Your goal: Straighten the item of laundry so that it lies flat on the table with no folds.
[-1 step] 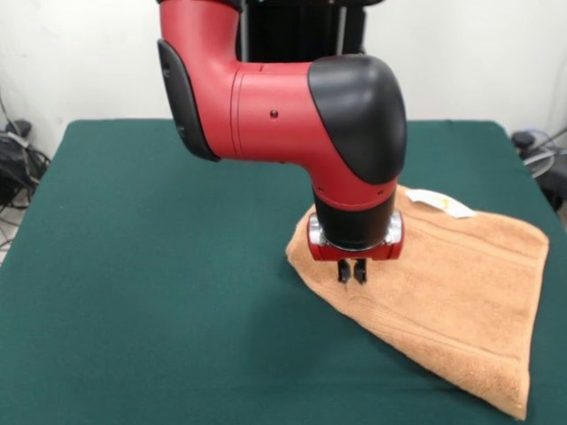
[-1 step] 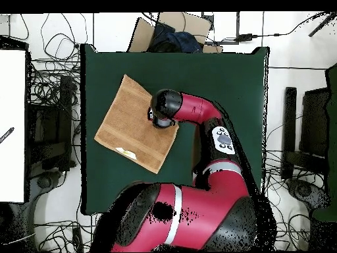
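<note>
From the front, the pincer (image 1: 352, 271) is seen nearly closed, its tips just above the towel (image 1: 443, 301), nothing visibly held. From overhead, the towel (image 2: 131, 122) is spread on the green tabletop (image 2: 217, 79), left of centre.

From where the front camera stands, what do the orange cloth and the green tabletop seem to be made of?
The orange-brown towel looks like cotton terry: matte, nubby pile, flatter woven bands along its edge, and a small white label. The table top looks like dark green felt or similar fabric, flat and without shine. What lies beneath it cannot be told.
</note>
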Tool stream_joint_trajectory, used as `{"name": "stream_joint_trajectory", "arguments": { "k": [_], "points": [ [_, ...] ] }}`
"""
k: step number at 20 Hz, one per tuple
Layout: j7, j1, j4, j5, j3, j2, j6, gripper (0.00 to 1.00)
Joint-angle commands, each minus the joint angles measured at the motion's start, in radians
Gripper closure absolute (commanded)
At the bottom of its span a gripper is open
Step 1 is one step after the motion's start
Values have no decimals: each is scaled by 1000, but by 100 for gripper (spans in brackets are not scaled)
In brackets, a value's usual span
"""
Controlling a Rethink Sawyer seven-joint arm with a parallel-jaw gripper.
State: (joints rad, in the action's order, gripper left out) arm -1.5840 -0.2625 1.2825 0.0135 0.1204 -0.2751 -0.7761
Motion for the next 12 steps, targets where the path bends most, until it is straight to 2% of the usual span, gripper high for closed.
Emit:
{"name": "stream_joint_trajectory", "arguments": {
  "k": [1, 5, 12],
  "points": [
    [25, -1, 40, 57, 65, -49, -3, 100],
    [80, -28, 33, 60, 61, -101, -109, 100],
    [155, -69, -24, 80, 73, -122, -228, 100]
  ]
}}
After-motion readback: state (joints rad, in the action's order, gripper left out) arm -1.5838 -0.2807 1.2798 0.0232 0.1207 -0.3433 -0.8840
